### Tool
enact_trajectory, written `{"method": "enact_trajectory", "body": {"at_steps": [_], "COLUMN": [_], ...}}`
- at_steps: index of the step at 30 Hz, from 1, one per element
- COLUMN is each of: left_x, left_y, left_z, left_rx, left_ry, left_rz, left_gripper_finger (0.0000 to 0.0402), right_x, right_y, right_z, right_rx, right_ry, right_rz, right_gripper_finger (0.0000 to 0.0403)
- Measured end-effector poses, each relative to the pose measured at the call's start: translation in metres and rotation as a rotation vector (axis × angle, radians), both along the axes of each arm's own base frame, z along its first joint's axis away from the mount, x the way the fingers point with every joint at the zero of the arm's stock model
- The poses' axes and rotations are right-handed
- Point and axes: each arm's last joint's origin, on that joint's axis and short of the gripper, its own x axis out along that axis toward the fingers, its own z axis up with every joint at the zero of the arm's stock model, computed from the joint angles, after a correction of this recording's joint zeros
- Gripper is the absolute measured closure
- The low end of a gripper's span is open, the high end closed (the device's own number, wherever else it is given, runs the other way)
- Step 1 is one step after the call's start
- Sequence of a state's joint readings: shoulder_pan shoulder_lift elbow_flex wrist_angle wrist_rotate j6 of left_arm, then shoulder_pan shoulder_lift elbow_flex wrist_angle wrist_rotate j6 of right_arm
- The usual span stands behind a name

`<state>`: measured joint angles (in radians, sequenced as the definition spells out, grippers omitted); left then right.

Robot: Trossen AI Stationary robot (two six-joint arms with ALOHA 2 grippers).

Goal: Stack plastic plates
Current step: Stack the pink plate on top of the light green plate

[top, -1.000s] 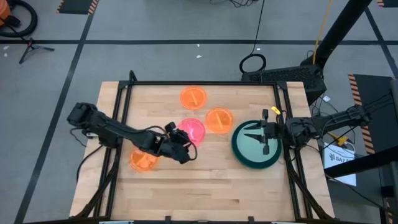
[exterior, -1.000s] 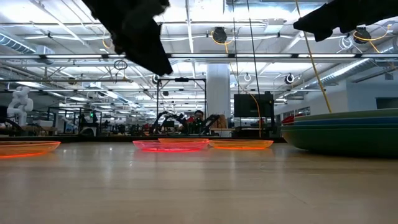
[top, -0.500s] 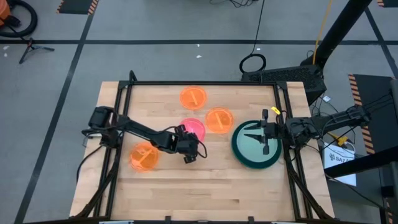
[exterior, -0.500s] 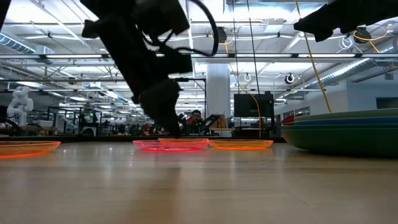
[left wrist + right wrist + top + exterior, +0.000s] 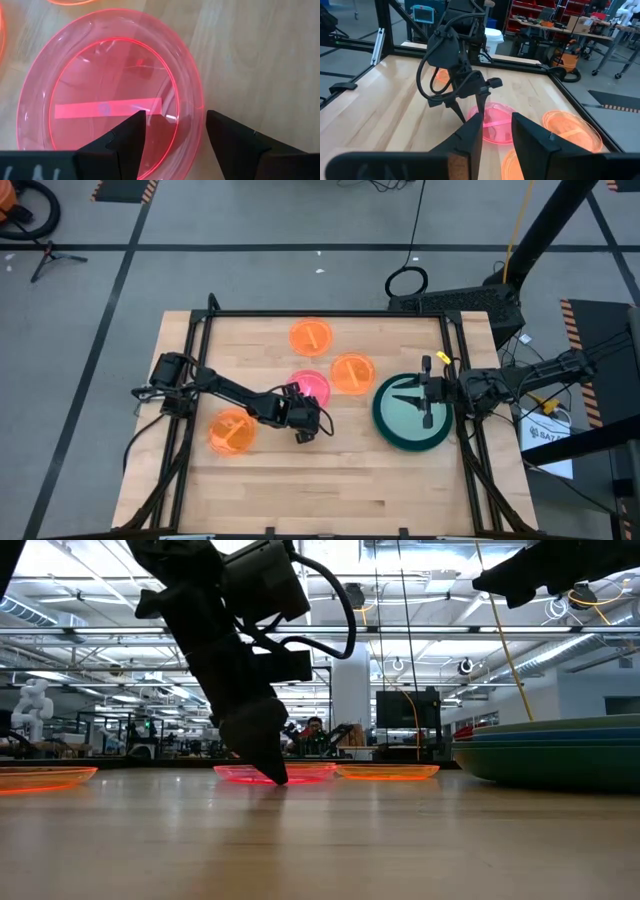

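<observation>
1. Pink and see-through, the small pink plate [image 5: 311,388] lies flat on the desk [image 5: 330,480], about in its middle; I take this plate as the landmark.
2. The left claw [image 5: 171,131] is low over the near edge of the pink plate, its two fingers apart with the plate's rim between them, but they hold nothing yet.
3. One orange plate [image 5: 351,373] lies just beside the pink plate, toward the right arm. A second orange plate [image 5: 310,337] is on the far side, and a third orange plate [image 5: 231,432] is well apart, under the left arm.
4. The stack of large plates [image 5: 412,415], dark green with a mint one on top, stands beyond the nearest orange plate. The right claw [image 5: 428,394] hangs above it, fingers a little apart and empty.
5. I think the risk is a slip: the rim is thin and smooth, so closing fingers may push the plate away or against the orange neighbour.
</observation>
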<state>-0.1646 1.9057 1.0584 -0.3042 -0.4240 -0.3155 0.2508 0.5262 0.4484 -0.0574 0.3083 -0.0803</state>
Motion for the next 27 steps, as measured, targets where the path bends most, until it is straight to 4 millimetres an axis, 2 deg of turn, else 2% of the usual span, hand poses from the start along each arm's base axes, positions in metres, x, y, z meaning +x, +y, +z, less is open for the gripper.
{"method": "enact_trajectory", "body": {"at_steps": [7,17,27], "left_x": [0.000,-0.001,-0.004], "left_y": [0.001,-0.004,-0.013], "left_z": [0.000,-0.002,-0.001], "left_rx": [0.007,0.010,0.028], "left_ry": [0.006,0.015,0.027], "left_rz": [-0.011,-0.032,-0.055], "left_gripper_finger": [0.0195,0.0297,0.0365], "right_x": [0.000,0.000,0.000], "right_y": [0.000,0.000,0.000], "right_z": [0.000,0.000,0.000], "right_rx": [0.000,0.000,-0.001], "right_ry": [0.000,0.001,0.003], "right_rz": [0.000,-0.001,-0.003], "right_gripper_finger": [0.0303,0.0303,0.0303]}}
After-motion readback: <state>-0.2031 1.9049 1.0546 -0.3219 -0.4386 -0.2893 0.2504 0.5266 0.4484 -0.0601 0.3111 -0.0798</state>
